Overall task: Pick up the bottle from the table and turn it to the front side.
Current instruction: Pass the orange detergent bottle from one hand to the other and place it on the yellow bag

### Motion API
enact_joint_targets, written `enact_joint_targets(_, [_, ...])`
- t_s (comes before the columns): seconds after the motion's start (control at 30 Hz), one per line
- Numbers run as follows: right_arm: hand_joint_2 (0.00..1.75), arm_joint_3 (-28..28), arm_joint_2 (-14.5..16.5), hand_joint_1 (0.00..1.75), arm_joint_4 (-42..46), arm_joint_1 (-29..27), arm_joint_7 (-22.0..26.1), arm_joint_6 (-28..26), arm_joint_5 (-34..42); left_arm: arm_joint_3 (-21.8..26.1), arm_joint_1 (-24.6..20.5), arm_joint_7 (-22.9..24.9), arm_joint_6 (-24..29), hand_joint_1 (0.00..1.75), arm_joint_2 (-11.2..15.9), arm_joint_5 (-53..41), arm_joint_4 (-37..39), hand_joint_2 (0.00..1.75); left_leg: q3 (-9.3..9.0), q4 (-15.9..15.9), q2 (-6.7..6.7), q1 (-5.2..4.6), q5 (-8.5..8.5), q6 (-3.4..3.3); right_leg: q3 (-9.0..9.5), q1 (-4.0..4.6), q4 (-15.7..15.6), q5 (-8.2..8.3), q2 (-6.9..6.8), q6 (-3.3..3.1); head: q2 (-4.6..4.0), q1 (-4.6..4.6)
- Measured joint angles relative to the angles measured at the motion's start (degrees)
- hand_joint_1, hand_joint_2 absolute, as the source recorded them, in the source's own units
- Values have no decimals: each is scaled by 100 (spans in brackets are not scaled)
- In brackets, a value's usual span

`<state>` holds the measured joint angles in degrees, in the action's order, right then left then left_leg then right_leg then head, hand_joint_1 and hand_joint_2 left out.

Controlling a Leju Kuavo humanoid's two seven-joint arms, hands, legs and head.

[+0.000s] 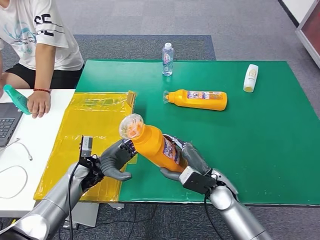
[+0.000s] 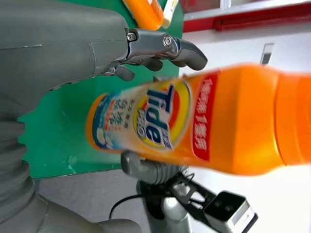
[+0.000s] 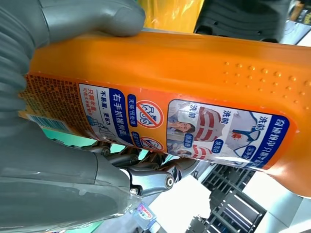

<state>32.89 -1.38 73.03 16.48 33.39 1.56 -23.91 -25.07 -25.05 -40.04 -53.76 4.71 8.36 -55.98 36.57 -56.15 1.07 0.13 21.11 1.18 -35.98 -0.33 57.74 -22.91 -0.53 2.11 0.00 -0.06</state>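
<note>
Orange and tilted, the bottle (image 1: 156, 146) hangs above the near edge of the green mat (image 1: 264, 150) — the right hand (image 1: 185, 162) wraps its lower body, thumb on one side, fingers on the other. Its clear cap points up toward the left hand (image 1: 115, 160), which sits just beside the neck with fingers spread, holding nothing. Farther back lie a second orange bottle (image 1: 198, 99), a white bottle (image 1: 251, 78) and an upright water bottle (image 1: 168, 59).

Orange bottle (image 1: 156, 146) (blue-and-white label), green mat (image 1: 264, 145), yellow plastic sheet (image 1: 88, 125), grey carpet (image 1: 151, 17)
</note>
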Motion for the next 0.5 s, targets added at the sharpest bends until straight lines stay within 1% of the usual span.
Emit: enact_joint_targets(0.5, [175,189,67,175,-506,101,-40,-234,-187,-273,-190,-9,271,0,91,-63,0,175,0,0,0,0,0,0,0,0,0,0,0,0,0,0])
